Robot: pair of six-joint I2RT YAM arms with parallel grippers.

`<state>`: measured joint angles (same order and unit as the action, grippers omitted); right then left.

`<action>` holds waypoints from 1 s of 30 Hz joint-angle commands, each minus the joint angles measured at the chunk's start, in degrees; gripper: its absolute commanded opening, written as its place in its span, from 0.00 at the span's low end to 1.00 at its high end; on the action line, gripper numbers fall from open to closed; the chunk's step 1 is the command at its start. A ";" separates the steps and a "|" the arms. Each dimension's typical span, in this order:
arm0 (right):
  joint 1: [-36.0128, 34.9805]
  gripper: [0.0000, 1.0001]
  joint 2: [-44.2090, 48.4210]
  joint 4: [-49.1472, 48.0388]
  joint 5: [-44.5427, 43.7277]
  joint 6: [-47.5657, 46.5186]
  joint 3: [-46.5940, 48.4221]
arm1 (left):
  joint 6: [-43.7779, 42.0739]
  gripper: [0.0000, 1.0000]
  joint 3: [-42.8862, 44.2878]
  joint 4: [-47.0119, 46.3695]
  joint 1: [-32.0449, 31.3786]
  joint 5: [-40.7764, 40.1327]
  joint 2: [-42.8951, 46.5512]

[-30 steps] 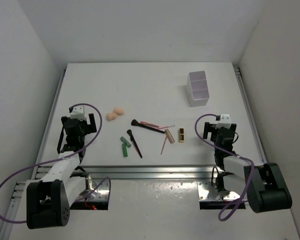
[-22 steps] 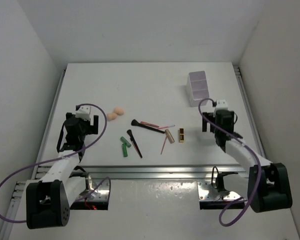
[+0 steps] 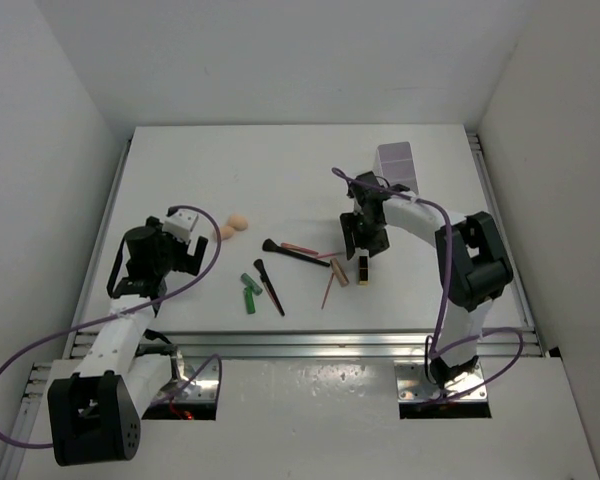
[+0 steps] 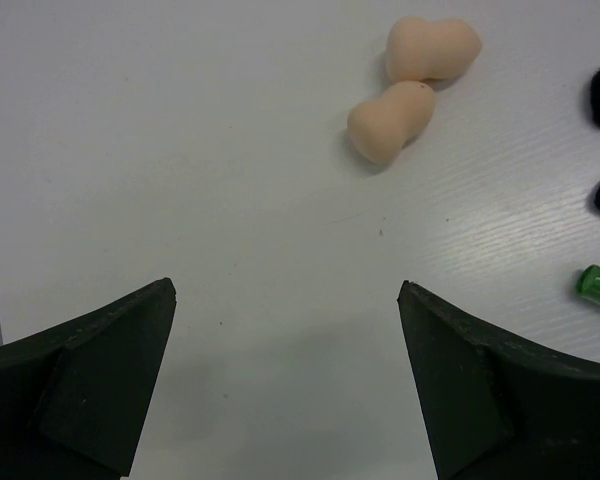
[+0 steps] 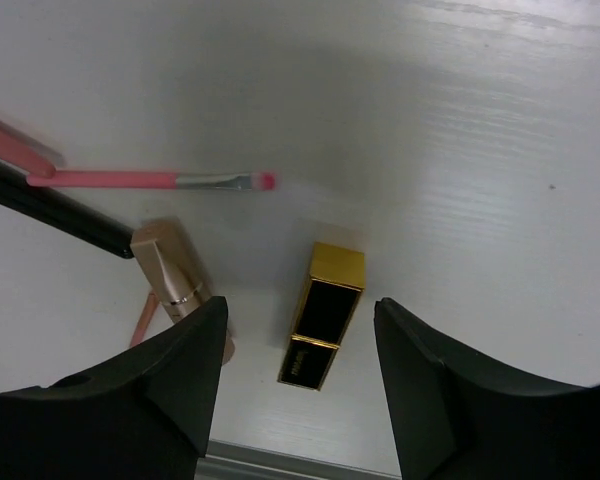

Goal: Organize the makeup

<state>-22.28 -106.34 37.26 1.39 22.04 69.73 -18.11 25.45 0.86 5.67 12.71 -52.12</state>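
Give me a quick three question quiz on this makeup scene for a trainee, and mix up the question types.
1. True or false: in the right wrist view, the gold lipstick shows between the fingers of the right end effector.
2. How many peach sponges show in the left wrist view? A one, B two, C three.
3. Fill in: the left end effector stands ____, holding nothing.

Key: 1 true; 2 B; 3 open.
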 commanded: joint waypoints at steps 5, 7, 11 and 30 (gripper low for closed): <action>-1.18 0.54 -2.72 2.29 -2.71 3.09 2.51 | -0.79 1.00 -0.76 -1.91 0.48 2.49 1.49; -1.27 0.52 -4.21 3.95 -3.23 3.36 2.95 | -0.79 1.00 -0.76 -1.92 0.48 2.50 0.97; -1.19 0.50 -4.48 4.41 -4.99 4.06 2.34 | -0.79 1.00 -1.28 -2.53 0.48 2.50 0.97; 0.31 0.16 -5.62 2.30 -2.36 -2.34 0.66 | -0.26 1.00 -2.34 -3.59 1.01 3.02 0.97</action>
<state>-22.59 -111.02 41.10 -3.29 22.13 70.57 -18.76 23.46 -0.62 5.85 14.46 -51.79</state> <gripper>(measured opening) 0.225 0.997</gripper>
